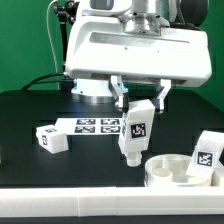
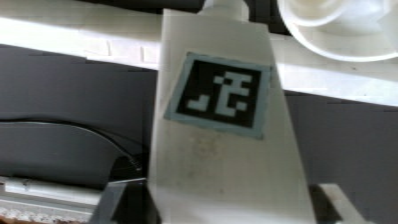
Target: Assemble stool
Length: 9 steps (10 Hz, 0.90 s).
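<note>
White leg [image 2: 210, 120], held end cut off, clamped between the fingers [image 2: 118, 198]; seat [image 1: 160, 178] partly cropped.

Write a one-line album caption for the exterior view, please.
Gripper holds a white leg upright beside the round seat; another leg lies on the black table.

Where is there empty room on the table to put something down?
Bare table lies between the marker board and the rail, and also at the exterior view's left, past the loose leg. It is crowded at the exterior view's right, where the held leg, seat and another leg sit close together.
</note>
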Each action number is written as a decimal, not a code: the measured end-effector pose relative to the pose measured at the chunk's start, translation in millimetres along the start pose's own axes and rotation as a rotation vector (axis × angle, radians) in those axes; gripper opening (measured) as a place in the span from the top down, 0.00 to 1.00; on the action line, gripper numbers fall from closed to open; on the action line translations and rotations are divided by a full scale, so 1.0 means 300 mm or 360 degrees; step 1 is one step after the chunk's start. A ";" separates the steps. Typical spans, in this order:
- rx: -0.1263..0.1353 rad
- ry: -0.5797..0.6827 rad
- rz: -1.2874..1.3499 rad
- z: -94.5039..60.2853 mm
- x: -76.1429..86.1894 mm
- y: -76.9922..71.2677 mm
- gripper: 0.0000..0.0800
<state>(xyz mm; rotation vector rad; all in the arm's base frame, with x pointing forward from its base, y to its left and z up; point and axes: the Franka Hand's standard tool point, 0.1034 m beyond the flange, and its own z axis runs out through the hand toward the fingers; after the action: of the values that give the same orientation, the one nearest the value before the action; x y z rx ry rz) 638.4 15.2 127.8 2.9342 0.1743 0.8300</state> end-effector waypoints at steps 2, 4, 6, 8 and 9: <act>0.0016 0.0030 -0.0093 0.000 0.007 -0.064 0.59; 0.0020 0.0024 -0.0244 0.004 0.010 -0.146 0.59; 0.0015 0.0021 -0.0243 0.007 0.008 -0.136 0.59; 0.0017 0.0024 -0.0250 0.010 0.003 -0.145 0.59; 0.0026 0.0016 -0.0273 0.018 -0.013 -0.175 0.59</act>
<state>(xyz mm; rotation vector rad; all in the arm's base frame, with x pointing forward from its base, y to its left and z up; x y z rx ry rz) 633.4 66.3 115.2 2.8788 0.4285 0.8215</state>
